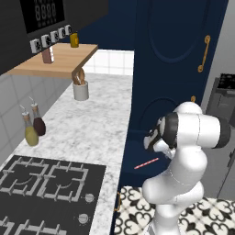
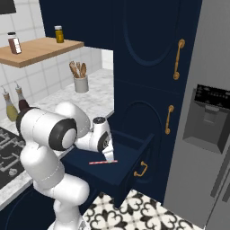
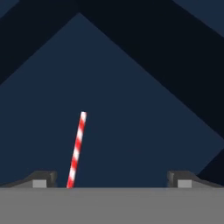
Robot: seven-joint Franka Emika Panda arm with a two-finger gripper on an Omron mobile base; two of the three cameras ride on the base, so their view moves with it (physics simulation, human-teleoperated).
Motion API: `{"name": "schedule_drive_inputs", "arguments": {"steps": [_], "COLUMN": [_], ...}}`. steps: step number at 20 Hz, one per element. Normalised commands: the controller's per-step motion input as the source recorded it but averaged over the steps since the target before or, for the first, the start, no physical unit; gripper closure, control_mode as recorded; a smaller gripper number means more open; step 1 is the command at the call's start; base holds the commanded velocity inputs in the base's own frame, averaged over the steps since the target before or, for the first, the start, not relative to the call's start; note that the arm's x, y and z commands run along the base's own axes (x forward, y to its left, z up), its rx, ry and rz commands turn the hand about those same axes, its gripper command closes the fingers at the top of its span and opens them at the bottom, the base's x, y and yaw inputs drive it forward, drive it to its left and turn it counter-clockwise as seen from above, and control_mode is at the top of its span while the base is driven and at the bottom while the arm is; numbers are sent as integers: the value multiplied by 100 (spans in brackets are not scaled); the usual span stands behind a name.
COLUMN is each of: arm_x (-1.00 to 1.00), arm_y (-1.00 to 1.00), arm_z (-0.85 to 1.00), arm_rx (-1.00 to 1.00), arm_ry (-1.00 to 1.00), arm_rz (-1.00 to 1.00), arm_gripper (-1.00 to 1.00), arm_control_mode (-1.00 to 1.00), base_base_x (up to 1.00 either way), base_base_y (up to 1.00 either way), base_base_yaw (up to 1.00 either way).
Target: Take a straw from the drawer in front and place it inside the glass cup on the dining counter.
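Navy drawer (image 2: 130, 157) stood open with the straw (image 3: 76, 148) flat on its floor, light, thin and easily crushed, best pinched mid-length by the fingers (image 3: 111, 178), which were spread wide above it.

Matt navy drawer (image 2: 130, 157) — veined marble worktop (image 1: 96, 124)

drawer (image 2: 134, 155): open, navy | straw (image 2: 103, 162): lying flat on drawer floor
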Motion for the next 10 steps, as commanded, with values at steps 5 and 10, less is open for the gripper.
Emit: {"name": "schedule_drive_inputs", "arguments": {"steps": [5,10], "arm_x": [9,28], "arm_y": [0,0], "arm_z": [-39,-30], "arm_rx": [3,5], "arm_ry": [0,0], "arm_rz": [-2,-2], "arm_gripper": [-100,-100], "arm_control_mode": [-100,-100], "base_base_x": [0,0], "base_base_y": [0,0], "base_base_yaw": [0,0]}}
